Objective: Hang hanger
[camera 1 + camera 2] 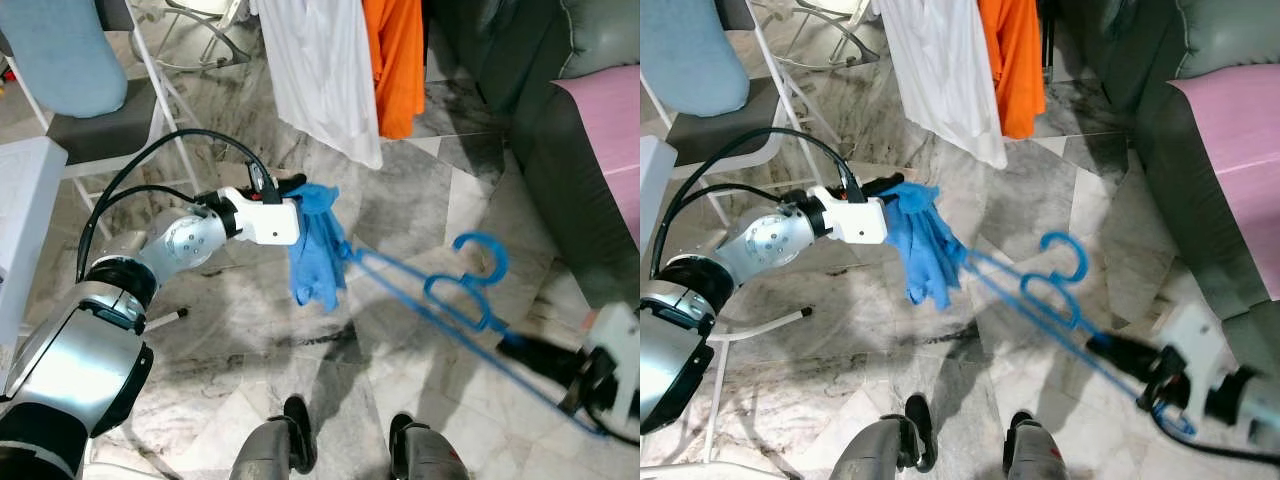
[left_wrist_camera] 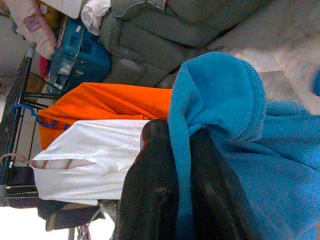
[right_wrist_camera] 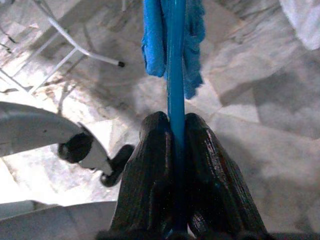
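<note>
1. The left tool [image 1: 292,195] is clenched on a blue cloth [image 1: 315,250] draped over one hanger end.
2. The blue hanger [image 1: 440,295] runs diagonally above the floor, its long axis between both tools.
3. The right tool [image 1: 520,345] grips its other end, well below the hanging white garment [image 1: 325,70].

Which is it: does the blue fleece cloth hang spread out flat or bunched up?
Bunched. The blue fleece cloth droops in crumpled folds from the left hand, trailing onto one end of the blue plastic hanger, not spread.
</note>
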Controlling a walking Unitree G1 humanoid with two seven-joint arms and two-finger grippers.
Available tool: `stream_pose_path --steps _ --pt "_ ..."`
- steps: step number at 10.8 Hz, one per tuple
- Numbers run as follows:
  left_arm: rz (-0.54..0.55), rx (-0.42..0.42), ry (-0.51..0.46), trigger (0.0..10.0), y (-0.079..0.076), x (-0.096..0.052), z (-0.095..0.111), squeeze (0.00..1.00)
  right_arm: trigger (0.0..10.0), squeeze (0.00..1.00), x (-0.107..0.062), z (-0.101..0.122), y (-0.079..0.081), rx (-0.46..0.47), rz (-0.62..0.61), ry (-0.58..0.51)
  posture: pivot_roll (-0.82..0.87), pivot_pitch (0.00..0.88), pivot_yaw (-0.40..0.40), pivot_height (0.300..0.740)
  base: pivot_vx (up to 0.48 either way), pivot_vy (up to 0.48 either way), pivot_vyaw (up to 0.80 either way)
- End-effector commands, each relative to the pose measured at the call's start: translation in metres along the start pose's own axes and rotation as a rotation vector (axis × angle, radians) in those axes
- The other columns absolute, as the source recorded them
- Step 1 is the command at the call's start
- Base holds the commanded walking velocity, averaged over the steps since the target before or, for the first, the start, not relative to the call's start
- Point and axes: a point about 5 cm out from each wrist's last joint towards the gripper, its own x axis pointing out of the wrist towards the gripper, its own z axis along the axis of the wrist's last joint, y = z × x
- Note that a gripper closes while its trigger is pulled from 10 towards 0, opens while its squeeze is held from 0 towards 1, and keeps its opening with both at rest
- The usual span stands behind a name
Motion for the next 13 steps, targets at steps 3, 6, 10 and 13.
stream_pose_path --steps 3,6,10,13 --pt "-0.052 -0.015 -0.036 10.0 -0.009 -0.008 -0.001 0.0 10.0 0.0 0.002 -0.003 -0.006 -0.028 -0.019 0.025 -0.13 0.313 0.136 0.74 0.0 0.0 0.0" --pt "-0.032 -0.028 -0.177 10.0 0.0 -0.003 0.017 0.0 10.0 0.0 0.006 -0.006 -0.007 -0.029 0.002 0.03 -0.12 0.317 0.139 0.74 0.0 0.0 0.0" --pt "0.005 -0.007 -0.259 10.0 0.012 0.005 0.03 0.0 10.0 0.0 0.016 -0.008 0.01 0.021 0.077 0.004 -0.12 0.319 0.143 0.74 0.0 0.0 0.0" --pt "0.016 0.009 -0.283 10.0 0.014 0.008 0.035 0.0 10.0 0.0 0.022 -0.016 0.019 0.046 0.09 0.005 -0.12 0.321 0.145 0.74 0.0 0.0 0.0"
